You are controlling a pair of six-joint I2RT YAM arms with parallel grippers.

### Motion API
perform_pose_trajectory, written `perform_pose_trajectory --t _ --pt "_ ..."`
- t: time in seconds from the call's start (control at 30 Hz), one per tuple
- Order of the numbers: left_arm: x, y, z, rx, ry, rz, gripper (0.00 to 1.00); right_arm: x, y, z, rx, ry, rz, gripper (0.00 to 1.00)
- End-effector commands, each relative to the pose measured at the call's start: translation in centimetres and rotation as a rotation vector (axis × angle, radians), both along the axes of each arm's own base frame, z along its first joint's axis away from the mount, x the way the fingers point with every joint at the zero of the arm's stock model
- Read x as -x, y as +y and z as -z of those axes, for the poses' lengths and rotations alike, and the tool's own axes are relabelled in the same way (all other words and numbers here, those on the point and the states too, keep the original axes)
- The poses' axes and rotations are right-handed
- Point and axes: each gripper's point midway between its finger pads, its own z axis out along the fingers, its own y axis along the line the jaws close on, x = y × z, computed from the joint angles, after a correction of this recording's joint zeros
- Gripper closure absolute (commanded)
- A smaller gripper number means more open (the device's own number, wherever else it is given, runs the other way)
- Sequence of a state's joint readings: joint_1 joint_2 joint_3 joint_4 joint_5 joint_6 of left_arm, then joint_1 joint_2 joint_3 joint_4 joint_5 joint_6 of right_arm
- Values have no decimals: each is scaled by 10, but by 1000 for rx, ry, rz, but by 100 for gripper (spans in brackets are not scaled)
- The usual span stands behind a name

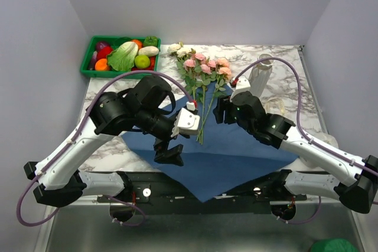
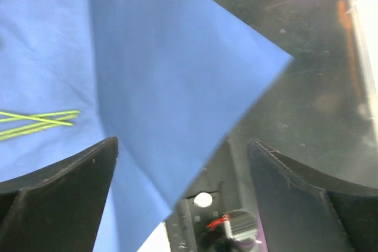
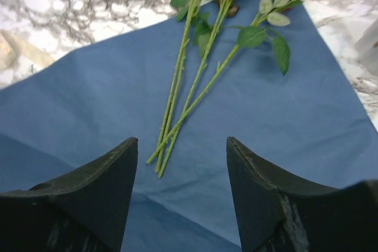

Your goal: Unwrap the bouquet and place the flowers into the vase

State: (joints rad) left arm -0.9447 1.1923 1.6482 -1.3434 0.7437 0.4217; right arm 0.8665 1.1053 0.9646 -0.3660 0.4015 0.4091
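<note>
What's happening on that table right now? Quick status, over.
Left gripper open, empty, over corner of blue paper. Right gripper open, empty, facing the stem ends. Flowers loose on flat paper; vase upright, unfilled. Nothing on the stems.

Flowers (image 3: 251,36) cropped at top edge

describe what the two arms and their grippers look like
The left arm and right arm have white links, bulky black joints and black bases. A purple cable loops along each. The left gripper and right gripper have black bodies and two black, wedge-shaped fingers.
</note>
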Motion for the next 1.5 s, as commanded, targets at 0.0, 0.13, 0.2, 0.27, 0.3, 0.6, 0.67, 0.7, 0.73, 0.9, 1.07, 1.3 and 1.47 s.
perform_pose_trajectory --t 0.0,0.13,0.2,0.27,0.3,0.6,0.67,0.7,0.73,0.9,1.07,1.3,1.47 --pt "-11 24 -14 -68 -114 -80 1 27 9 21 20 85 -71 32" --pt "-56 24 -38 14 -289 -259 1 24 -6 23 53 75 4 24" --pt "-75 22 -38 31 -287 -329 1 17 -10 27 97 88 48 22" --pt "-105 30 -18 -14 -239 -441 1 10 -7 25 111 111 65 21" --pt "-127 29 -13 -13 -231 -527 1 7 -1 37 136 146 65 21" --pt "-223 71 126 -295 -117 -870 1 -63 4 69 122 235 260 27" --pt "-221 71 149 -332 -66 -856 2 -84 0 84 134 250 306 28" --pt "-225 70 160 -350 -47 -855 3 -95 3 78 121 234 322 28" --pt "-224 71 170 -369 -27 -855 3 -104 0 83 126 239 340 28" --pt "-236 77 198 -413 -16 -875 5 -138 6 111 142 259 385 28" --pt "-243 90 209 -427 7 -910 5 -162 7 123 106 252 410 31" --pt "-243 97 211 -421 21 -910 5 -179 2 152 130 282 463 33" --pt "-244 98 213 -418 25 -918 5 -189 7 172 142 309 465 35"
